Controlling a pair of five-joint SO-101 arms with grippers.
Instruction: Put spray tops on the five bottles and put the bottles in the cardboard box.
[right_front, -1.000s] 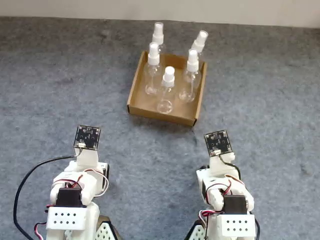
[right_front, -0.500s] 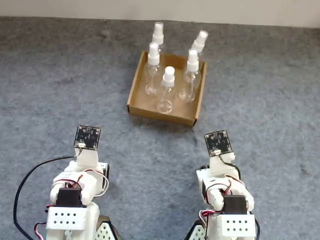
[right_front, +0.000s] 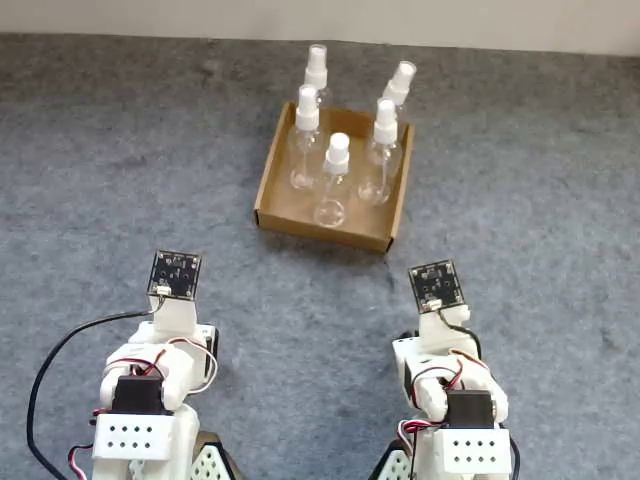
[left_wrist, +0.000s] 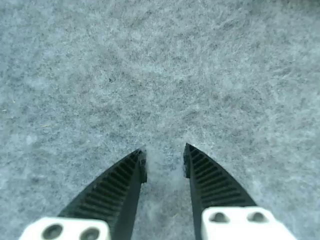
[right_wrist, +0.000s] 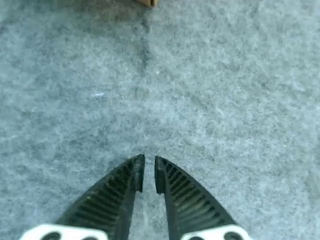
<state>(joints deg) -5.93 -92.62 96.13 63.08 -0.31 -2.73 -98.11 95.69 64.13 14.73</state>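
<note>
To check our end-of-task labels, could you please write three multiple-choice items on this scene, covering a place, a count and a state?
1. Where do the bottles stand? A in the cardboard box B between the arms C by the wall
2. How many bottles? A three B four C five
3. The spray tops are: A fitted on the bottles B loose on the carpet C in the jaws
Answers: 1 A, their bases sit inside its walls; 2 C, five white tops show; 3 A, every bottle wears one.
</note>
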